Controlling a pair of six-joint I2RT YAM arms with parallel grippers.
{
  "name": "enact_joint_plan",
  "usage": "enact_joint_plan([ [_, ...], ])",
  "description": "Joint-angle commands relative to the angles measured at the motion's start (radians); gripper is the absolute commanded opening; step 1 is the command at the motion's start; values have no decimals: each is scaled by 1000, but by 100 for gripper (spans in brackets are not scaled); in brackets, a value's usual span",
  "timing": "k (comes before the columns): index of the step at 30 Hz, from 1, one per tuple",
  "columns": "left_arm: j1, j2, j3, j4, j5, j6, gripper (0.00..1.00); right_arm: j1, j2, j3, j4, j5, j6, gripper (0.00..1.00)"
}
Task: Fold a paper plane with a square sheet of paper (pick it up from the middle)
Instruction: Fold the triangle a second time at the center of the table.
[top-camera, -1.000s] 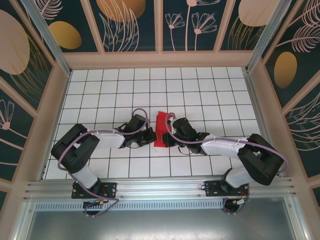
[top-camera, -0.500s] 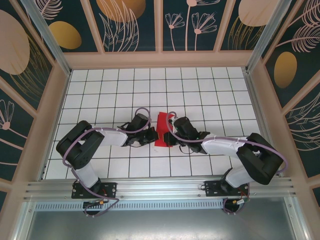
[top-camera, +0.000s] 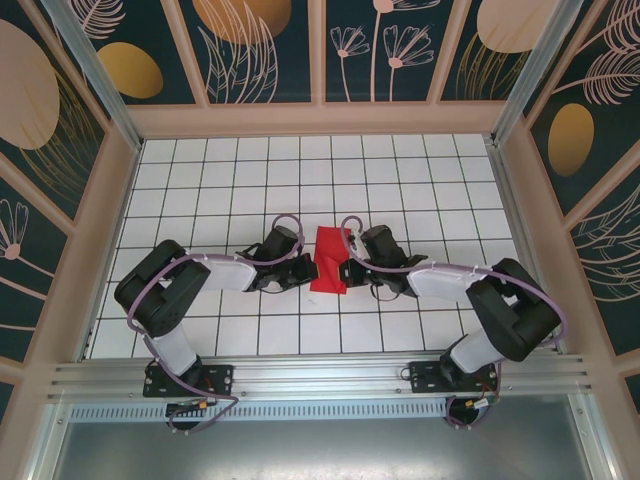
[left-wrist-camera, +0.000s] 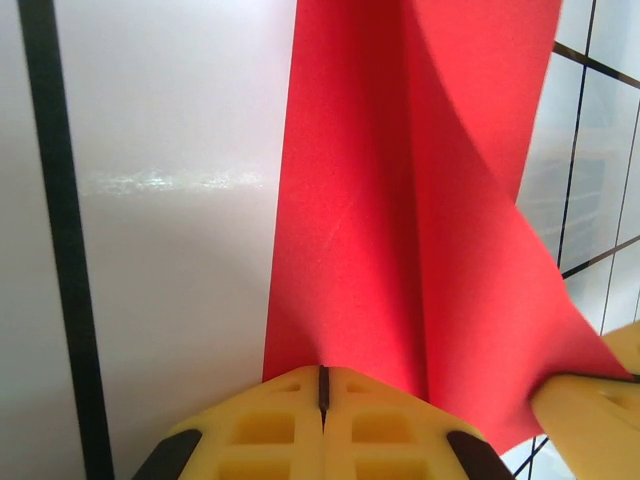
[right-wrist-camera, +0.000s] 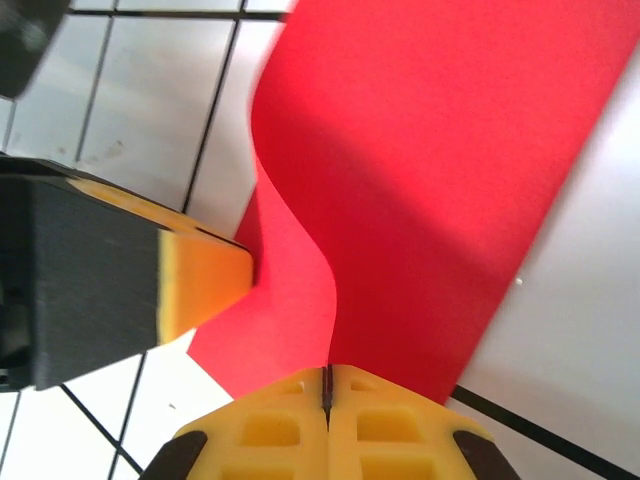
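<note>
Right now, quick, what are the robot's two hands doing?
Left gripper: shut, pinching the edge of the red paper.
Right gripper: shut, pinching the same red paper where it curls up.

A white grid-tiled floor (top-camera: 420, 170) sits inside dark walls (top-camera: 265, 50) painted with pale flowers and golden ovals.

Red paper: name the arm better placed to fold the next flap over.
Right, likely. The right fingers are shut on the lifted, curling layer of the red paper and could carry it across; the left fingers pinch the flatter edge, better for anchoring.
</note>
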Motion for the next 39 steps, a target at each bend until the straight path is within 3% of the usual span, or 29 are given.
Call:
enact_joint_plan([
  [1,-7,45,0,-82,-47,34,0,-16,24,33,-35,-23,-73,4],
  [39,-7,45,4,-118,-54,65,0,-87,164,149,-91,-78,-235,7],
])
